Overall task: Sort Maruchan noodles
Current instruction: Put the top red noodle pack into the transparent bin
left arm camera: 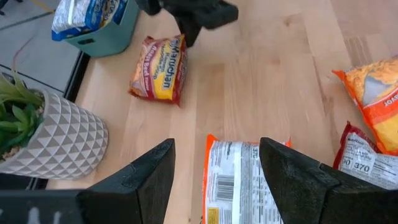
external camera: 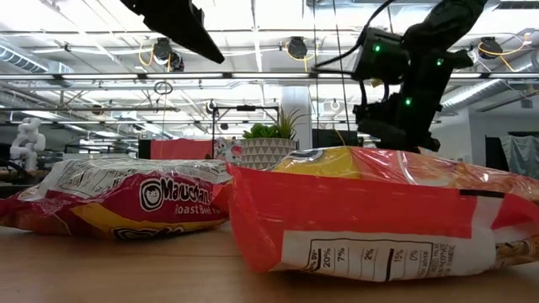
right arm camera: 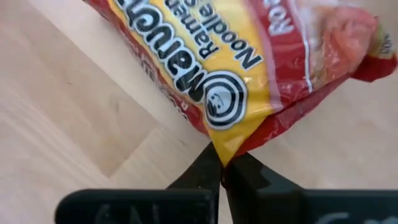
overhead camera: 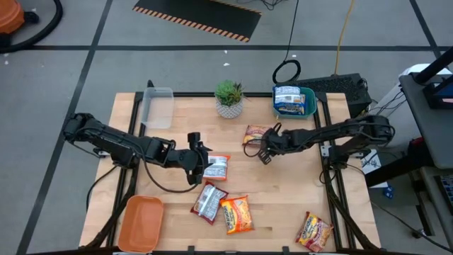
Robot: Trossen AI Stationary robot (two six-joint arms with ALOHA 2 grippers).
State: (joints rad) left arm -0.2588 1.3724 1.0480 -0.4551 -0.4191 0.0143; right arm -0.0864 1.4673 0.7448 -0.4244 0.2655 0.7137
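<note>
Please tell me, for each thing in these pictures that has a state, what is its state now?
left gripper: open, over the face-down packet.
right gripper: shut, fingertips at the red-yellow packet, gripping it.
teal tray: holds blue-white packets.
clear tray: empty.
orange tray: empty.
potted plant: upright.

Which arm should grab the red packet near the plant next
Right. Its gripper sits beside the red packet, fingers shut at the packet's corner in its wrist view. The left gripper is open over an orange-edged packet.

bare wood centre (overhead camera: 290, 184), packets (overhead camera: 237, 214) front
</note>
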